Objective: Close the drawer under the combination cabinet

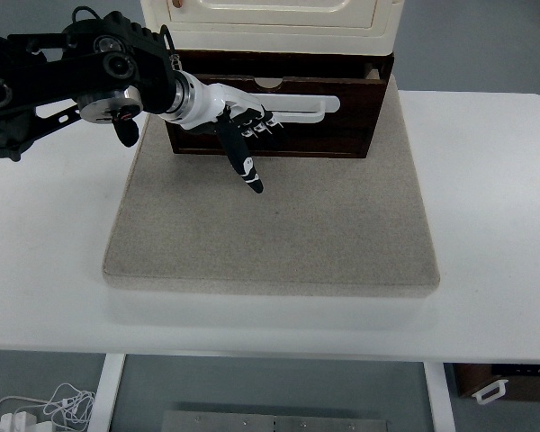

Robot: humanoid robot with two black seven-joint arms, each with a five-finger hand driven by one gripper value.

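A cream cabinet (270, 22) stands at the back of a grey mat (270, 220). Under it sits a dark brown wooden drawer (315, 121) with a white bar handle (301, 110); only a thin strip of its inside shows along the top edge. My left hand (247, 135), white-backed with black fingers, rests flat against the left part of the drawer front by the handle. Its fingers (261, 124) are spread and hold nothing, the thumb pointing down toward the mat. The right arm does not show.
The mat lies on a white table (495, 225). My black left forearm (63, 76) reaches in from the left edge over the table. A dark box with a white handle (499, 389) sits below the table at the lower right.
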